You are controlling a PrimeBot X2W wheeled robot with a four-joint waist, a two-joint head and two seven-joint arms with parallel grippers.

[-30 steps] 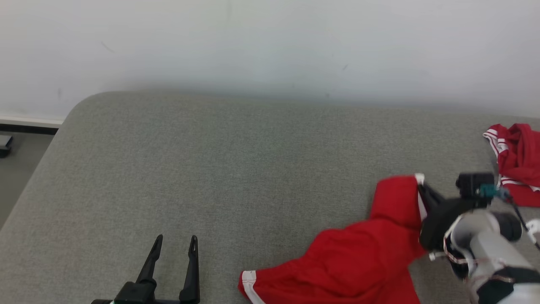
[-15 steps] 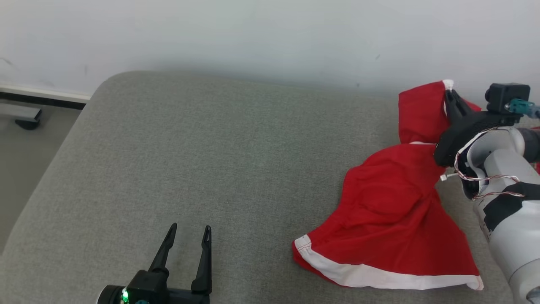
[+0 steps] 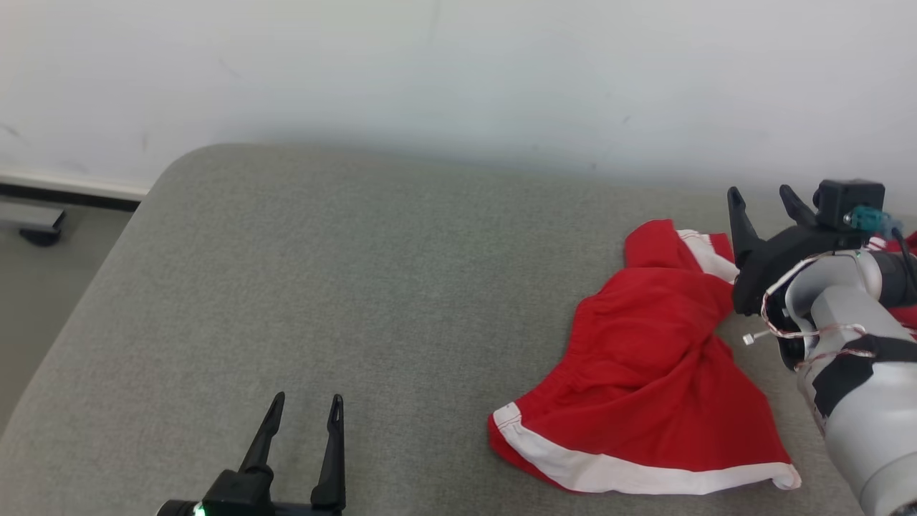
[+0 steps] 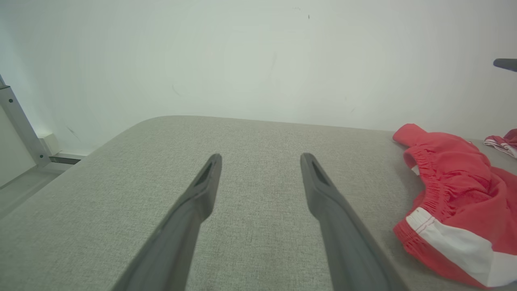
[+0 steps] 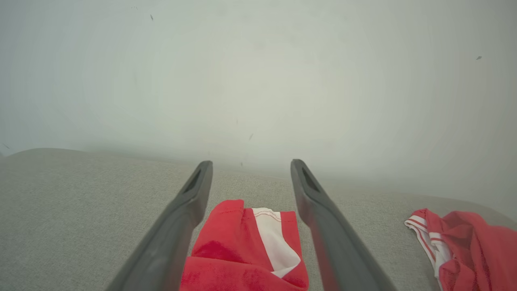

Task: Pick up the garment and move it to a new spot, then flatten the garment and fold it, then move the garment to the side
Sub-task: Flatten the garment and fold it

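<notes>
**Head view: right claw (image 3: 759, 193) dropped the red shorts (image 3: 645, 387)**

So there are two red garments on the grey cushion (image 3: 358, 287). The red shorts sit crumpled right of centre, and a striped red garment (image 5: 464, 242) is at the far right edge. Both claws are spread wide and empty, with the left claw (image 3: 306, 398) at lower left. Half a second ago the right claw was pinching the shorts up high, and now they've flopped down beside it.

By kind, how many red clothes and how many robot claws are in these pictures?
Red garments: 2, the red shorts with white trim and a red striped garment
Grippers: 2, left gripper and right gripper, both open
Total: 4
</notes>
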